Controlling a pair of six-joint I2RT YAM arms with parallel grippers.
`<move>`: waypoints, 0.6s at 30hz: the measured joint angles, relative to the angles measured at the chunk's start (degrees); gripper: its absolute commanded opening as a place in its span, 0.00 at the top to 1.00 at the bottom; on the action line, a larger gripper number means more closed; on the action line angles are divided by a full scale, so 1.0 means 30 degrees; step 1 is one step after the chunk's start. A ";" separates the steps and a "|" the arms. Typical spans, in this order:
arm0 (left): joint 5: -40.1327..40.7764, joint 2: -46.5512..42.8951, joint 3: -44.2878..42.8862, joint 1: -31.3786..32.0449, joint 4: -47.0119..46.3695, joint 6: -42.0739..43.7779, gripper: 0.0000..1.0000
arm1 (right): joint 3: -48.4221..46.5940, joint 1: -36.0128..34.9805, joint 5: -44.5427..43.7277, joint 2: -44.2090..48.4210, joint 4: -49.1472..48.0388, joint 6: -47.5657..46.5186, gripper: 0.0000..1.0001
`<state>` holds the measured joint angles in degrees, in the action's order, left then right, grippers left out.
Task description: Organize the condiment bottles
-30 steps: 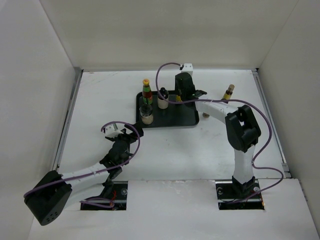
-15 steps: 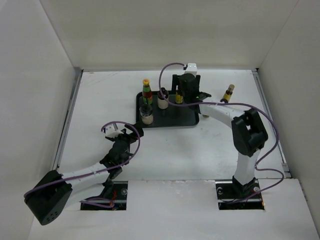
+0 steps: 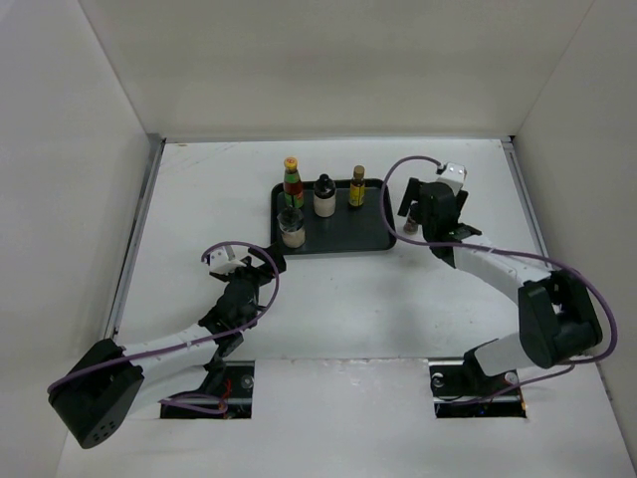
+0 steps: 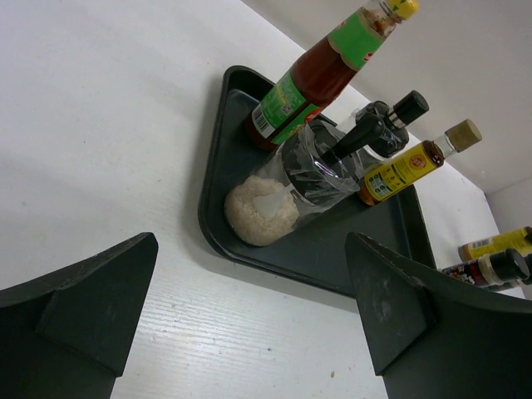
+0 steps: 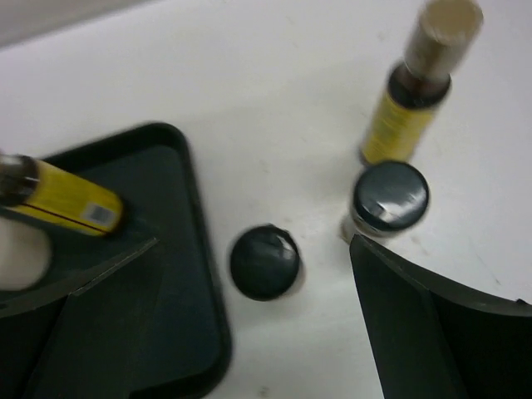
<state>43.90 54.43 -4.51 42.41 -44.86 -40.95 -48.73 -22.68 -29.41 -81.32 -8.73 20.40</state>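
Four condiment bottles stand on the black tray (image 3: 343,235): a red-green one with a yellow cap (image 3: 292,182), a white one with a black cap (image 3: 324,197), a slim yellow-labelled one (image 3: 356,188) and a short clear jar (image 3: 291,228). My right gripper (image 5: 258,332) hangs open over the table just right of the tray (image 5: 196,218). Below it stand a black-capped bottle (image 5: 263,262), a second dark-capped one (image 5: 389,198) and a yellow-labelled bottle with a tan cap (image 5: 420,83). My left gripper (image 4: 249,316) is open and empty, just short of the tray's near left corner (image 4: 332,258), facing the clear jar (image 4: 287,191).
White walls close in the table at the back and both sides. In the top view the right gripper (image 3: 418,213) covers most of the bottles off the tray. The left gripper (image 3: 262,261) is held above the table near the tray.
My right gripper opened, left the slim yellow-labelled bottle standing on the tray, and swung right, off the tray, over the bottles on the table. The left arm has not moved.
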 measured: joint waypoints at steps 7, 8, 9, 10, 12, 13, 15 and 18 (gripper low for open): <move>-0.0058 0.0007 0.0000 0.0000 0.0000 0.0000 0.00 | 0.0423 0.0692 0.0474 -0.1698 0.0306 0.0277 0.16; -0.0073 0.0022 0.0000 0.0000 0.0000 0.0000 0.00 | 0.0379 0.0692 0.0561 -0.1960 0.0291 0.0277 0.20; -0.0073 0.0036 0.0000 0.0000 0.0000 0.0000 0.00 | 0.0284 0.0692 0.0648 -0.2200 0.0284 0.0270 0.23; -0.0080 0.0036 0.0000 0.0000 0.0000 0.0000 0.00 | 0.0153 0.0692 0.0736 -0.2492 0.0233 0.0248 0.29; -0.0095 0.0036 0.0000 0.0000 0.0000 0.0000 0.00 | -0.0109 0.0692 0.0831 -0.2929 0.0175 0.0175 0.43; -0.0117 0.0036 0.0000 0.0000 0.0000 0.0000 0.00 | -0.0219 0.0692 0.0860 -0.3060 0.0153 0.0146 0.48; -0.0146 0.0044 0.0000 0.0000 0.0000 0.0000 0.00 | -0.0321 0.0692 0.0896 -0.3104 0.0029 0.0109 0.53; -0.0160 0.0080 0.0000 0.0000 0.0000 0.0000 0.00 | -0.0357 0.0612 0.0714 -0.3053 -0.0466 -0.0109 0.54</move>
<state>43.42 54.68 -4.51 42.41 -44.86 -40.95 -49.80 -20.84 -27.27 -90.48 -10.13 20.08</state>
